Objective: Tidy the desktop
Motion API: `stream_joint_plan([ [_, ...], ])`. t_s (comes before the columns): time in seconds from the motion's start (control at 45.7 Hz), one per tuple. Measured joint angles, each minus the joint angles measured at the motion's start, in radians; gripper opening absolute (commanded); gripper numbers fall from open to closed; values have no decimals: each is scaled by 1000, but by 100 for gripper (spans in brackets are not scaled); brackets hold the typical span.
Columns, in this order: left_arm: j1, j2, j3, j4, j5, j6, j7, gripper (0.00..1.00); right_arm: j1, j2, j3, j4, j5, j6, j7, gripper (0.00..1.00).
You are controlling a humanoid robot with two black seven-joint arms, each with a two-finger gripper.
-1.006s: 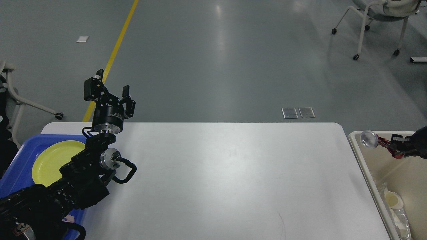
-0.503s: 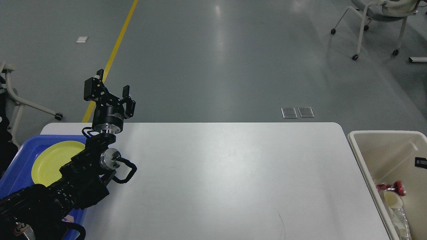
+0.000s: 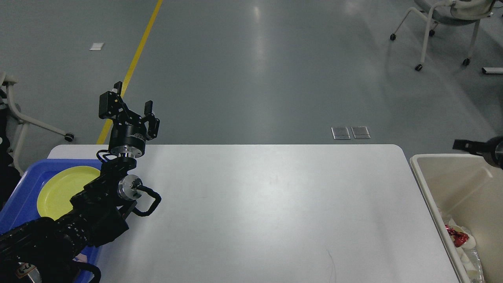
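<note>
Since the earlier frames the right gripper (image 3: 459, 144), which was carrying a red can over the beige bin (image 3: 426, 196), is no longer holding it; the can is now lying at the bottom of the bin as a red crumpled shape (image 3: 456, 237) among pale wrappers. Only a dark tip of that gripper is poking in at the right edge above the bin's far rim, and I cannot tell how its fingers are set.

Nearest to me, the desktop (image 3: 275, 220) is spreading across the whole middle of the view, white and faintly glossy, its long axis running left to right, with nothing resting on its bare surface apart from my own left arm crossing its near-left corner. Just off that corner the blue tray (image 3: 23, 196) is holding a yellow plate (image 3: 59, 190).

Farther out, the left gripper (image 3: 131, 108) is hovering above the desktop's far-left edge, pointing up and away, fingers spread apart and holding nothing.

The desktop is lying between the two arms, right of the left gripper and left of the right one. The left is nearer to it, though the tidying is looking close to finished.
</note>
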Motion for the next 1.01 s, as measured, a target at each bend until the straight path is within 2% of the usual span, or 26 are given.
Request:
stream_joint_plan([
  [0.263, 0, 0, 0, 0, 0, 0, 0, 100, 28, 247, 191, -203, 402, -89, -1, 100],
  [0.416, 0, 0, 0, 0, 0, 0, 0, 100, 37, 382, 344, -249, 557, -169, -1, 100],
  [0.656, 0, 0, 0, 0, 0, 0, 0, 100, 85, 545, 736, -257, 628, -284, 1, 100],
  [0.788, 0, 0, 0, 0, 0, 0, 0, 100, 120, 610, 981, -252, 630, -294, 5, 100],
  [1.006, 1, 0, 0, 0, 0, 0, 0, 100, 150, 684, 1216, -229, 631, -288, 25, 100],
])
